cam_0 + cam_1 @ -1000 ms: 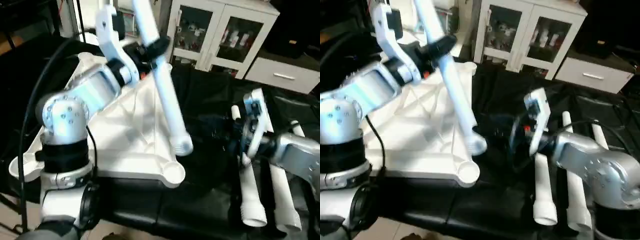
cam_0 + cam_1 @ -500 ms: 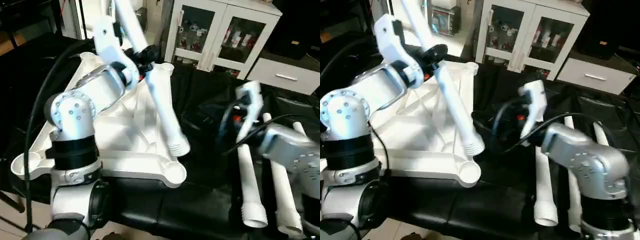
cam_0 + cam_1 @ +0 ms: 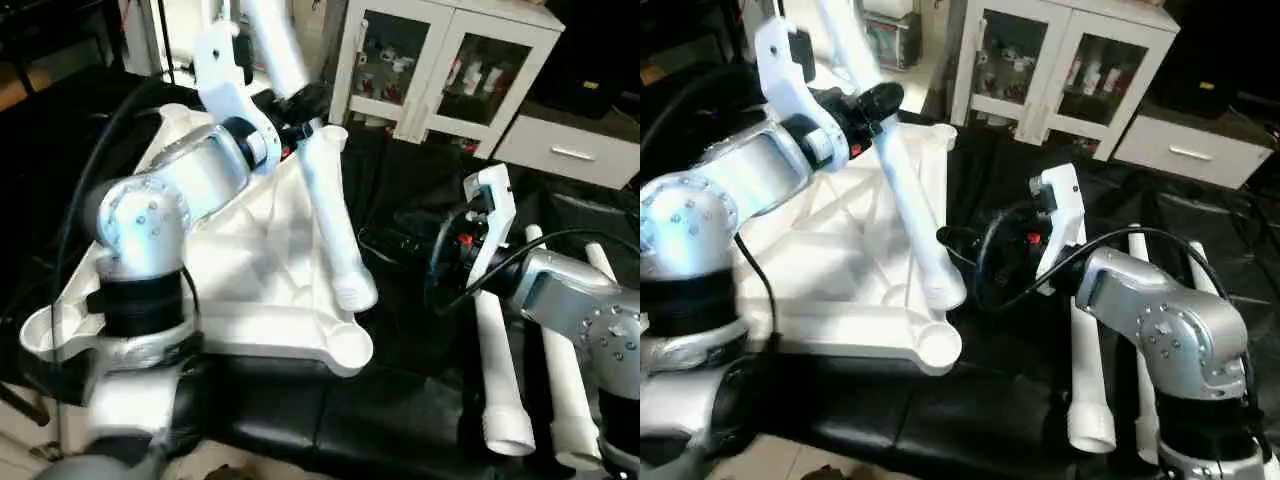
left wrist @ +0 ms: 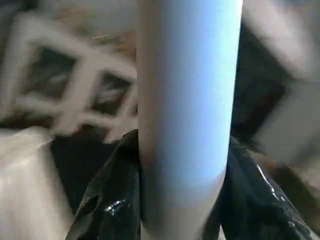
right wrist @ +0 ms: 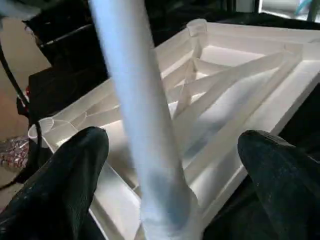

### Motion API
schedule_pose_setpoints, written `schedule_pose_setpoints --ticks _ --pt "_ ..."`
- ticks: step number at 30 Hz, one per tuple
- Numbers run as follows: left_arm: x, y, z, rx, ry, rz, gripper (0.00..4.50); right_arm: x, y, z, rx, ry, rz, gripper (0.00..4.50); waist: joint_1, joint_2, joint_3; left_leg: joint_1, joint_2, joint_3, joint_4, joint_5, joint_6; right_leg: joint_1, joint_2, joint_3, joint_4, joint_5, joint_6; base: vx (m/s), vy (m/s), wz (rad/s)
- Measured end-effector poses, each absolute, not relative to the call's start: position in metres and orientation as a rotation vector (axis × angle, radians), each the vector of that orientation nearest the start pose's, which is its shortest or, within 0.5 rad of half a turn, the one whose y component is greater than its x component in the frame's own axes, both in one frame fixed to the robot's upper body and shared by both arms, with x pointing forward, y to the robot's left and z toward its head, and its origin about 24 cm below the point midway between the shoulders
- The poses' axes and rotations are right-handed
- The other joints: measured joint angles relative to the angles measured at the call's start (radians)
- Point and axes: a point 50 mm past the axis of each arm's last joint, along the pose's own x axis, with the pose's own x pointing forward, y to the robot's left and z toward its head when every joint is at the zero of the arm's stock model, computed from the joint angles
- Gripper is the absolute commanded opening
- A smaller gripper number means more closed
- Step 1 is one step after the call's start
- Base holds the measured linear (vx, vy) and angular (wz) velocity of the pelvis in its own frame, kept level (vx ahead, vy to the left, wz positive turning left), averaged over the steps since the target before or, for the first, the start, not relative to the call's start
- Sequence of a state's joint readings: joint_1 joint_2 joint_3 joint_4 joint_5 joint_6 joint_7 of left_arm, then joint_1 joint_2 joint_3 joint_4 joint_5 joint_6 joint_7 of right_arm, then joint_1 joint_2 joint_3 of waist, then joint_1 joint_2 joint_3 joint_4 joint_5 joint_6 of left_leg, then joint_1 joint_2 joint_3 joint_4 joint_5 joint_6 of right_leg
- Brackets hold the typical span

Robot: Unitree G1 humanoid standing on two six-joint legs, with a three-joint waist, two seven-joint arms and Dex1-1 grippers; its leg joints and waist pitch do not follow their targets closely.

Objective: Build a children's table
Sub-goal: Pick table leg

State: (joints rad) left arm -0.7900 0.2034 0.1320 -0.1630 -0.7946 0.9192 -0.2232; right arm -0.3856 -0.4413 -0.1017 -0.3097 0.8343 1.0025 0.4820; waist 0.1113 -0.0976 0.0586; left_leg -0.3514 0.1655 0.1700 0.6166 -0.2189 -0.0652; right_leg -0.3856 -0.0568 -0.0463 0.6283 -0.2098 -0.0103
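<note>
My left fingers (image 3: 300,105) clench a tilted leg (image 3: 320,190) over the tabletop (image 3: 250,290) at frame left; my right fingers (image 5: 175,165) gape, released.

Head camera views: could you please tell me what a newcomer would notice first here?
The left pincer holds a white leg slanted over the upturned table top, its ribbed end just above the near corner socket. The right pincer hangs open beside it, with spare legs lying on the black cloth.
</note>
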Motion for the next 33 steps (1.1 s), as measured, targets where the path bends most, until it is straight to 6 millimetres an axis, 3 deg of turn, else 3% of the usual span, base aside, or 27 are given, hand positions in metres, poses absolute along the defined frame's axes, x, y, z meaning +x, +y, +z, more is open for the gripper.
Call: schedule_pose_setpoints --ticks 3,8,19,33 --pt "0.295 0.094 0.232 -0.262 -0.045 -1.094 1.68 0.267 -0.154 0.156 0.272 0.3 0.952 4.5 0.0 0.0 0.0 0.0 0.0 0.001 0.0 0.0 0.0 0.0 0.0 0.0 0.0 -0.001 0.001 0.0 0.0 0.0" --pt "0.285 0.096 0.233 -0.293 -0.064 -1.338 1.68 0.257 -0.156 0.157 0.292 0.325 1.079 4.5 0.001 0.0 0.0 0.001 0.0 0.001 0.0 0.0 0.0 0.0 0.0 0.0 0.001 0.0 0.0 0.0 0.0 0.0" --pt "0.286 0.091 0.257 -0.387 -0.216 -1.603 1.68 0.242 -0.151 0.151 0.24 0.415 1.269 4.5 0.002 0.0 0.0 0.001 0.001 0.002 0.0 0.0 0.0 0.0 -0.001 0.0 0.001 0.001 -0.001 0.0 0.0 0.0" --pt "0.282 0.089 0.265 -0.411 -0.255 -1.724 1.68 0.238 -0.147 0.156 0.222 0.402 1.322 4.5 0.002 0.0 0.0 0.001 0.001 0.002 0.0 0.0 0.0 0.0 -0.001 0.0 0.001 0.001 -0.001 0.0 0.0 0.0"
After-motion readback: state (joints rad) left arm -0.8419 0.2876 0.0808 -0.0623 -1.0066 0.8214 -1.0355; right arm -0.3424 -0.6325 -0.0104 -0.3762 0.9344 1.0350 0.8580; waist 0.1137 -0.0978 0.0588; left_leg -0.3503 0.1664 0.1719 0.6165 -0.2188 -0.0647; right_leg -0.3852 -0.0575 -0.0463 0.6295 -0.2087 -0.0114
